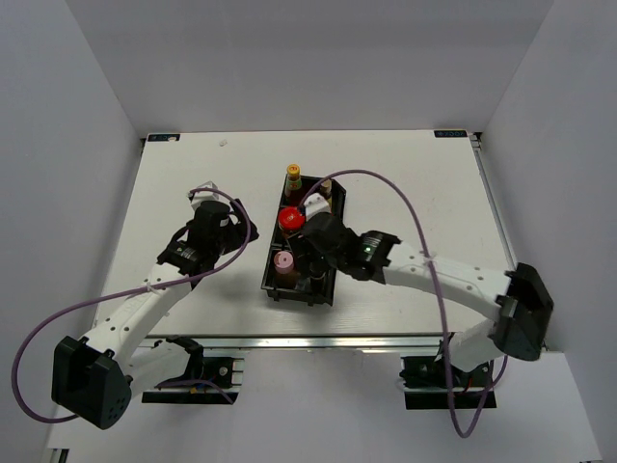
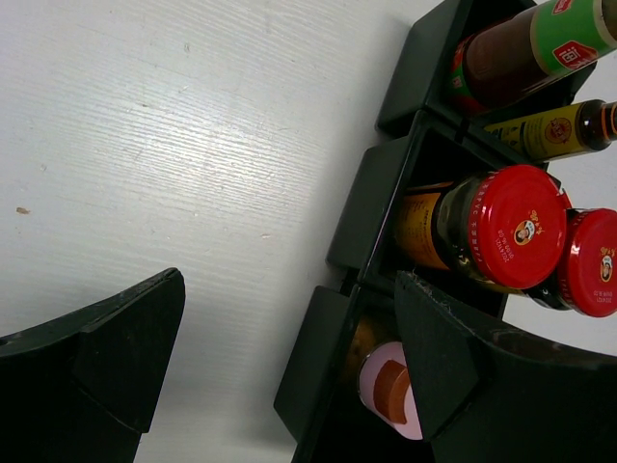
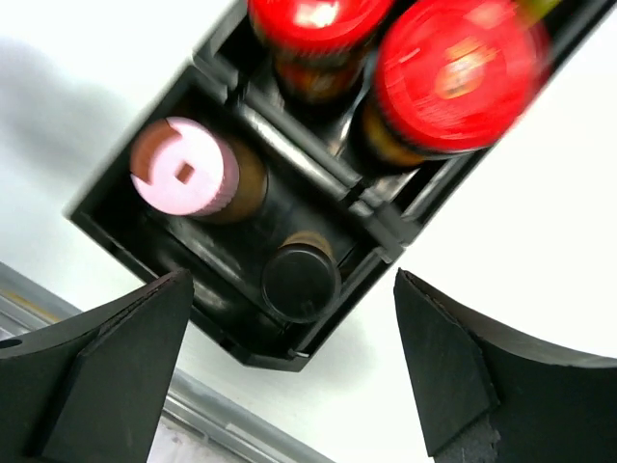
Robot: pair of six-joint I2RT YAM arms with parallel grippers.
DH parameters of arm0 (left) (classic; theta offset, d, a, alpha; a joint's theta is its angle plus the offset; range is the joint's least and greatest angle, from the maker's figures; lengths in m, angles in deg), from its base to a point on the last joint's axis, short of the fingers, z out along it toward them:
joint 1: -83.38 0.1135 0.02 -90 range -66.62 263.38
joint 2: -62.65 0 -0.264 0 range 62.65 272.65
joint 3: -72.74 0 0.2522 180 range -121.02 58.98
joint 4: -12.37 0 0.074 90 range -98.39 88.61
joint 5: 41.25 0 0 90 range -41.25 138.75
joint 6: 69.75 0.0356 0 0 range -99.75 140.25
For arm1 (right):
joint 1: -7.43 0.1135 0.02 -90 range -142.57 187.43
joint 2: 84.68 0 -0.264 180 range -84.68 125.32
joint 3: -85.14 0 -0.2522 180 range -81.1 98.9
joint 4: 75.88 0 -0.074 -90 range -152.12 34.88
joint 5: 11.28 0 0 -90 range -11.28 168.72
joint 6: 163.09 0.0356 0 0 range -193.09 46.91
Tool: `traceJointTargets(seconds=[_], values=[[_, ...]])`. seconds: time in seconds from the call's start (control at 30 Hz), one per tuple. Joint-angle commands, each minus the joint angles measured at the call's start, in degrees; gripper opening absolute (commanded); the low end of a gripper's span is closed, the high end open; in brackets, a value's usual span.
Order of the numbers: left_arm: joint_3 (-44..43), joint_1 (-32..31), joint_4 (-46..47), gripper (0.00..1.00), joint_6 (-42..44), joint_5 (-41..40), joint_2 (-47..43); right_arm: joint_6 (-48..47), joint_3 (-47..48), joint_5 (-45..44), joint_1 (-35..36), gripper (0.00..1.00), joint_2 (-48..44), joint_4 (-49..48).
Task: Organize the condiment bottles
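A: Where's the black-capped bottle (image 3: 301, 280)?
B: Upright in the bin's (image 2: 362, 217) end compartment. The right gripper (image 3: 292, 289) gapes above it, and the left gripper (image 2: 289, 278) is open beside the bin.
A: Handling?
B: Rigid, slick (likely glass); pinch below the cap.

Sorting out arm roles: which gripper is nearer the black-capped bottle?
Right. The right gripper hovers open directly above the black-capped bottle in the bin's near compartment. The left gripper sits open over bare table, off the bin's left side.

lab test cell: white table (image 1: 405, 174) boxed by grey walls (image 1: 67, 145)
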Motion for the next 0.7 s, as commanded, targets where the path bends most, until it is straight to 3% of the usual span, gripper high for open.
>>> traceJointTargets(seconds=[0.0, 0.13, 0.3, 0.47, 0.67], values=[[-2.0, 0.2, 1.2, 0.98, 0.7, 0.1, -0.5, 0.4, -2.1, -6.2, -0.5, 0.89, -8.1, -3.6], [-4.1, 0.2, 0.5, 0.98, 0.9, 0.3, 0.7, 3.5, -9.5, -9.4, -5.2, 0.89, -17.0, -5.7], [-6.0, 0.2, -1.9, 0.98, 1.0, -3.7, 0.6, 9.6, -17.9, -7.6, -20.1, 0.89, -28.6, -2.6], [-6.4, 0.2, -2.1, 0.98, 1.6, -5.8, -1.2, 13.1, -26.2, -18.0, -20.4, 0.89, -38.2, -0.9], [-6.4, 0.2, -3.0, 0.98, 1.6, -8.0, -1.0, 13.1, -29.5, -17.9, -20.4, 0.90, -41.0, -2.5]])
